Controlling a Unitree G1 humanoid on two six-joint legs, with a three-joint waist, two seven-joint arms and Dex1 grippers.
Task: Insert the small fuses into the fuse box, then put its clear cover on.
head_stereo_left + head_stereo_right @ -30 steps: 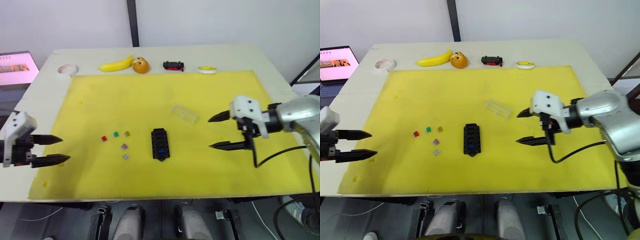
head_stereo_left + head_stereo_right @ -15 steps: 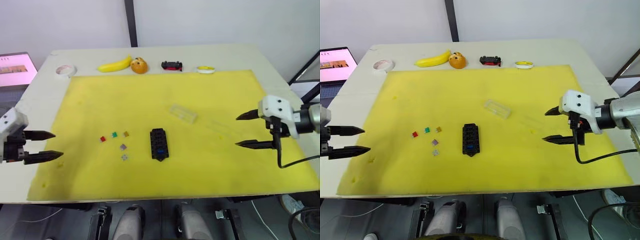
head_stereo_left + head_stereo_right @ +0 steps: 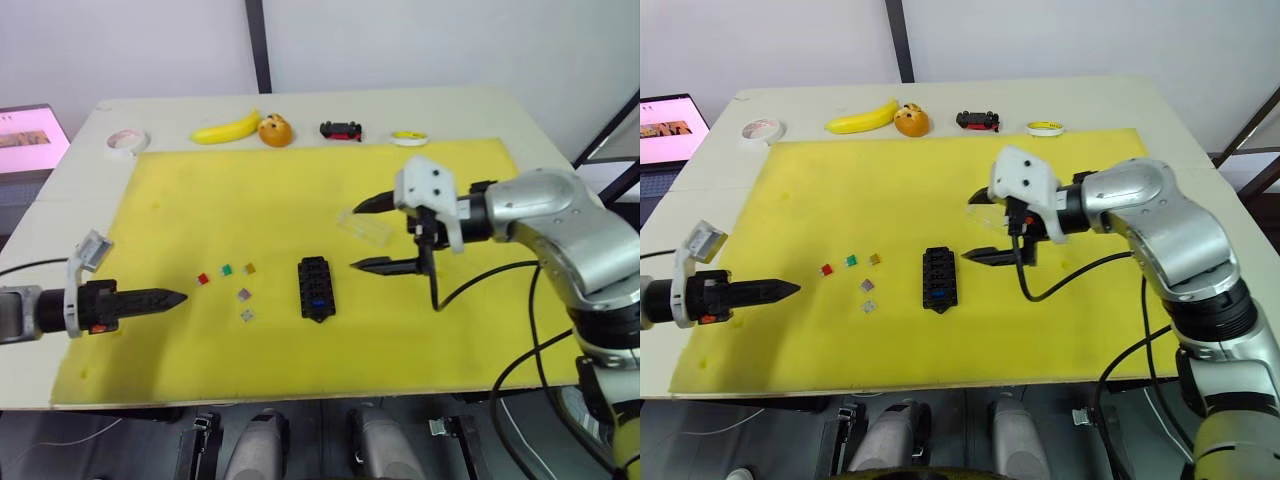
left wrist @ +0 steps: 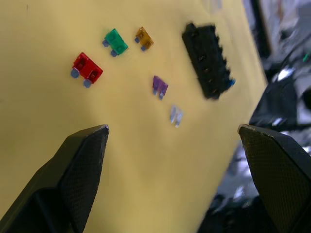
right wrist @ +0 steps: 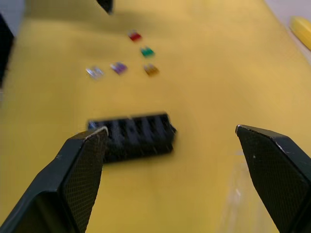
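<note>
The black fuse box (image 3: 317, 288) lies mid-mat with a blue fuse (image 3: 318, 301) in a slot near its front end. To its left on the mat lie loose small fuses: red (image 3: 203, 279), green (image 3: 226, 270), amber (image 3: 249, 268), purple (image 3: 243, 294) and pale clear (image 3: 248, 315). The clear cover (image 3: 365, 225) rests right of and behind the box. My right gripper (image 3: 362, 237) is open beside the box, with one finger over the cover. My left gripper (image 3: 175, 298) is open and empty just left of the red fuse (image 4: 87, 68).
The yellow mat (image 3: 200, 190) covers most of the table. Along the back edge lie a white tape roll (image 3: 127, 140), a banana (image 3: 232, 129), an orange (image 3: 275, 129), a toy car (image 3: 343, 130) and a yellow tape roll (image 3: 410, 138). A laptop (image 3: 30, 135) stands far left.
My right gripper has swung left from the mat's right edge to beside the box and cover. My left gripper has moved right toward the fuses and rolled on its side.
</note>
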